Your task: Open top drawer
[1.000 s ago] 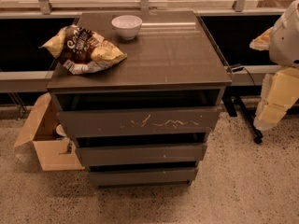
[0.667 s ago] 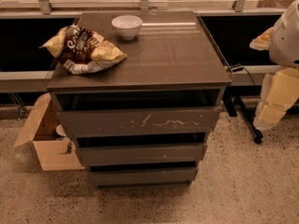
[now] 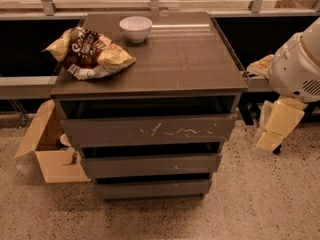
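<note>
The top drawer (image 3: 150, 130), a wide dark grey-brown handleless panel with pale whitish scratches across its middle, is the tallest and uppermost of three fronts in a low dark grey-brown cabinet (image 3: 165, 64) standing on speckled flooring. Its long axis runs level from side to side across the view, and its face points toward the camera, so it would probably slide out toward the viewer. A dark gap shows along its upper edge, under the cabinet top; that edge looks like the only place to hook and pull.

The robot's white and cream arm (image 3: 300, 66) enters from the right edge of the view. Its pale yellow gripper (image 3: 269, 140) hangs low beyond the drawer's right end, near that corner, not touching it, and angled down toward the floor. It is released, not clenched. The drawer lies wholly to the gripper's left in this view, so the reach would likely swing inward and round to the front.

An open brown cardboard box (image 3: 47, 151) sits on the floor against the cabinet's left side. On top lie a crumpled yellow and brown snack bag (image 3: 90, 54) and, behind it, a small white bowl (image 3: 135, 28).
</note>
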`<state>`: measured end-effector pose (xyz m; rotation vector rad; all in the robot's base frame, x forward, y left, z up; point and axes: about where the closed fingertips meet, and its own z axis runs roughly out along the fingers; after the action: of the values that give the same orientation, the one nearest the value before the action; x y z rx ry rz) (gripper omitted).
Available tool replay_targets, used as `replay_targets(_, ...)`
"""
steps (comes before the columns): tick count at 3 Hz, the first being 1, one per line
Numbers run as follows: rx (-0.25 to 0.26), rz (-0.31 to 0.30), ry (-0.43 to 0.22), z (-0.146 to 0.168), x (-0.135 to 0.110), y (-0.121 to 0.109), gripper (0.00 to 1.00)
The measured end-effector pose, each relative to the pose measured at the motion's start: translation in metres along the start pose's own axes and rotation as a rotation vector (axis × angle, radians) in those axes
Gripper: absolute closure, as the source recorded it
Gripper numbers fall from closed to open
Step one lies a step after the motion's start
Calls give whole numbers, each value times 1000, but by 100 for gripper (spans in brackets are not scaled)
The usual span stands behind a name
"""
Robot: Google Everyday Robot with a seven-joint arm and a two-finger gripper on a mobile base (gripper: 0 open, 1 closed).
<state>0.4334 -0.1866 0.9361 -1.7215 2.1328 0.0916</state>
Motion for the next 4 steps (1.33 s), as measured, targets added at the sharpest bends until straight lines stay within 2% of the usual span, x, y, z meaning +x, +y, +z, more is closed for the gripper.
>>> replay_targets(1, 0, 0, 0, 0, 0, 0, 0)
replay_targets(2, -39, -21, -11, 24, 4, 4, 0)
replay_targets(3, -110, -49, -45, 78, 14, 11, 0)
replay_targets(4, -185, -116, -22, 149, 23, 26, 0)
